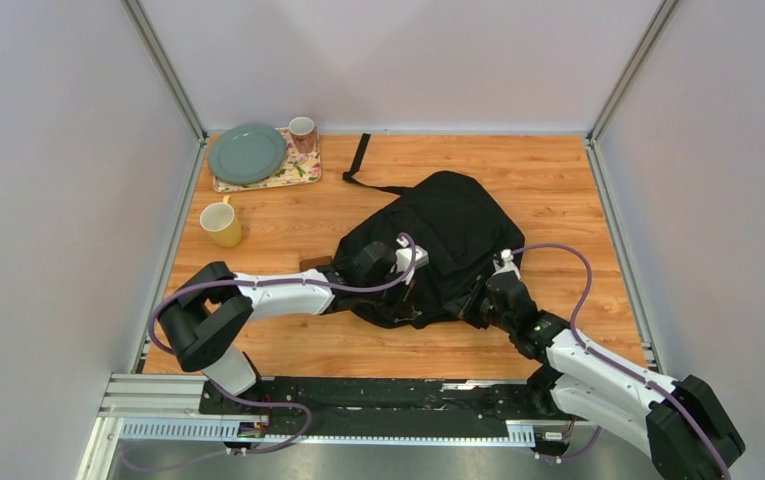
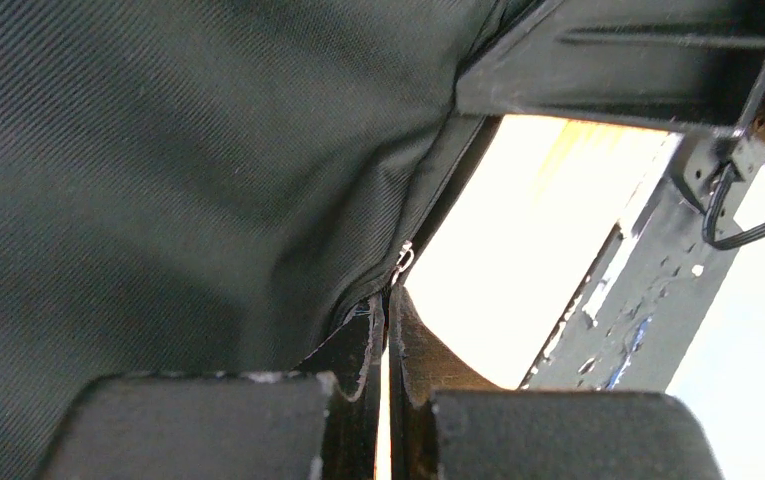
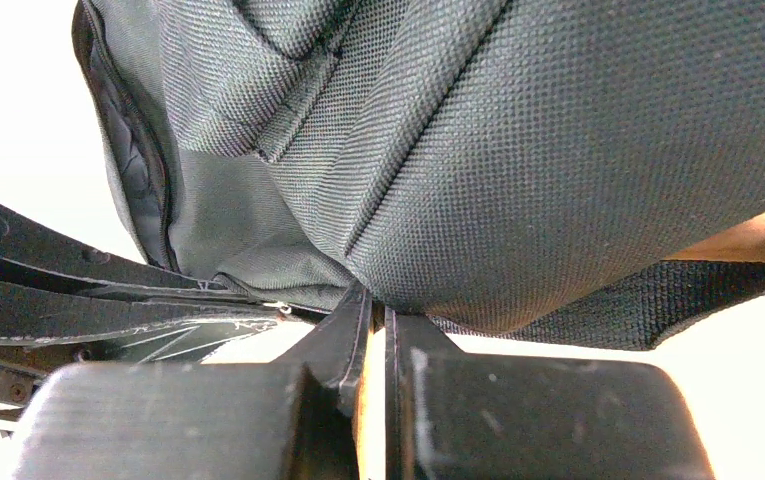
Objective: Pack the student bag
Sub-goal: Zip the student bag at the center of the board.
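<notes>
One bag (image 1: 453,235) lies mid-desk (image 1: 558,180), with the left hand (image 2: 386,300) closed at its near-left edge and the right hand (image 3: 378,300) closed at its near-right corner, though I cannot tell whether either has caught cloth, so each should probably confirm a firm pinch, then lift evenly.

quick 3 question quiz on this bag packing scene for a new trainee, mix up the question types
1. True or false: the green plate rests on the floral tray.
2. The yellow mug stands: A) on the table, left of the student bag and apart from it; B) on the tray; C) inside the bag.
3. What is the right gripper shut on?
Key: 1 true; 2 A; 3 the student bag's fabric.
</notes>
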